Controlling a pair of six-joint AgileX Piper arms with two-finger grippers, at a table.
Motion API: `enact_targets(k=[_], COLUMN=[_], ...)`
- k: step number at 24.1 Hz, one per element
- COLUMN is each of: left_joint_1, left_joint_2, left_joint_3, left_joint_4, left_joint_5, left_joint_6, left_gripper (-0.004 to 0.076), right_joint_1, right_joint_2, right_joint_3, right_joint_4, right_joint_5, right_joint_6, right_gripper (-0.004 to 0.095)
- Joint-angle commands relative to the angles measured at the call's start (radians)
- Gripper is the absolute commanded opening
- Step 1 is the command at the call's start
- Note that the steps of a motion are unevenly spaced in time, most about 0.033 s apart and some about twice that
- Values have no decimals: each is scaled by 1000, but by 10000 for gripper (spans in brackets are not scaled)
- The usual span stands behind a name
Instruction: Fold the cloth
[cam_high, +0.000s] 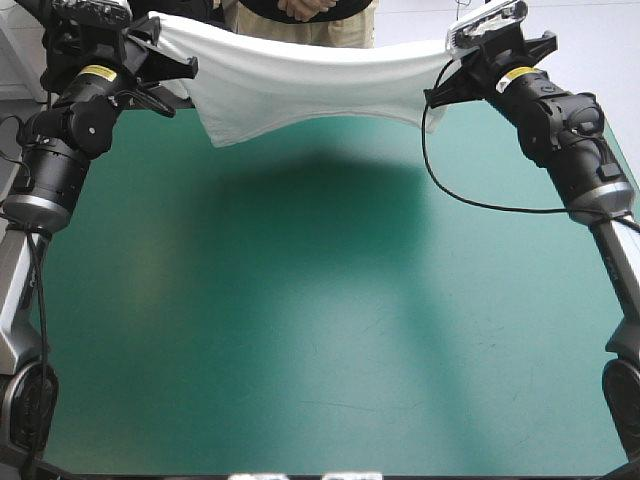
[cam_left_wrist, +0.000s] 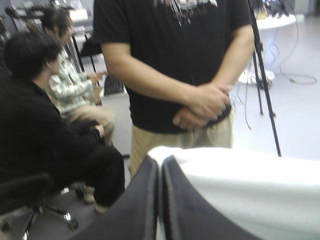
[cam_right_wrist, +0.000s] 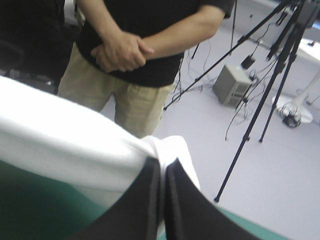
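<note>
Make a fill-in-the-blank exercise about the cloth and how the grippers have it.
1. The T-shirt, stretched in the air, is ____ in colour.
2. The left gripper and the right gripper are each ____ on it.
3. Below it lies the table's bare ____ cover.
Missing words: white; shut; teal-green.

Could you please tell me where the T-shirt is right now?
In the high view the T-shirt hangs stretched above the table's far edge, between the left gripper and right gripper.
</note>
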Motion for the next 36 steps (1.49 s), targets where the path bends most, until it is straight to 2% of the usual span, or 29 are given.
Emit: enact_targets(k=[1, 4, 7, 13, 18, 20, 21, 24, 26, 29, 36], left_joint_1=[-4, -4, -4, -4, -4, -4, -4, -30, -66, -109, -113], left_joint_2=[-7, 55, 107, 78, -29, -89, -133, -214, -231, -231, -227], left_joint_3=[-30, -24, 22, 165, 335, 410, 451, 500, 520, 570, 579], left_joint_4=[-15, -6, 59, 119, 218, 240, 240, 239, 235, 240, 248], left_joint_5=[134, 355, 482, 557, 682, 694, 716, 838, 873, 879, 904], left_joint_6=[-1, -3, -76, -136, -150, -178, -181, -183, -179, -191, -200], left_gripper=[-17, -17, -17, -17, -17, -17, -17, -17, -17, -17, -12], right_joint_1=[-9, -9, -9, -13, -13, -13, -13, -13, -13, -6, -6], right_joint_2=[2, 44, 59, 55, -41, -101, -137, -199, -210, -210, -214], right_joint_3=[-25, -6, 50, 211, 453, 523, 552, 586, 596, 596, 597], right_joint_4=[19, 25, 50, 77, 117, 117, 117, 155, 197, 217, 214], right_joint_5=[83, 236, 366, 535, 541, 571, 620, 711, 709, 700, 779], right_joint_6=[-6, -23, -63, -105, -105, -99, -97, -83, -83, -83, -41], right_gripper=[-17, -18, -17, -17, -17, -17, -17, -17, -17, -17, -1])
